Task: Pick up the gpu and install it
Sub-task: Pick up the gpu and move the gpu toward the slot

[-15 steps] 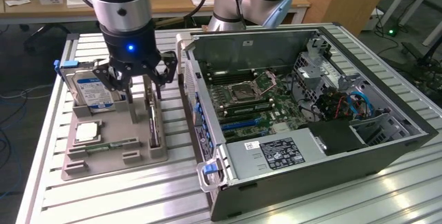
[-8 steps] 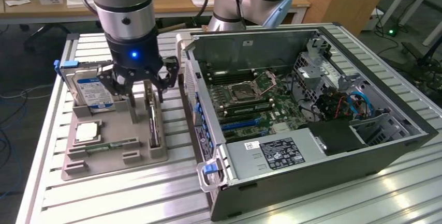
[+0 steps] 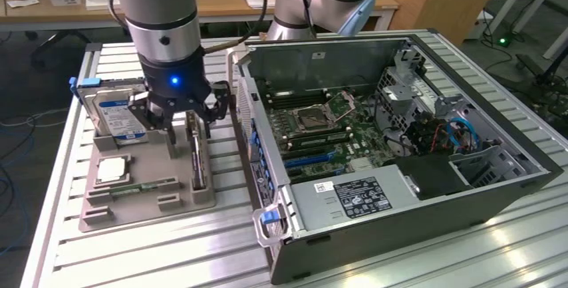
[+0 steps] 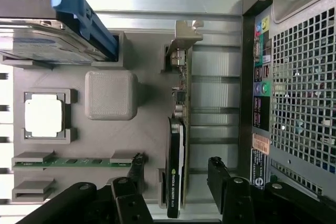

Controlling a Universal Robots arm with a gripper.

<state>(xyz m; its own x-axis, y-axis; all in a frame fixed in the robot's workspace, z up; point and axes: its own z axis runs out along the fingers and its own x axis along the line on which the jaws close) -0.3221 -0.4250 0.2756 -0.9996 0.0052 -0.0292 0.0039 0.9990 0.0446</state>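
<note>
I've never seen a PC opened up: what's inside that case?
A green motherboard with a processor socket, a grey power supply, and red and blue cables. Whatever lies beneath the power supply is covered.

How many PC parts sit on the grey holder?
4: hard drive upright, CPU flat, memory stick slotted beside it, gpu on edge between the open fingers. More may be hidden.

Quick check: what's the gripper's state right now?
Gripper: open, holding nothing; its fingers stand on either side of the gpu in its holder, with a gap on each side.
</note>
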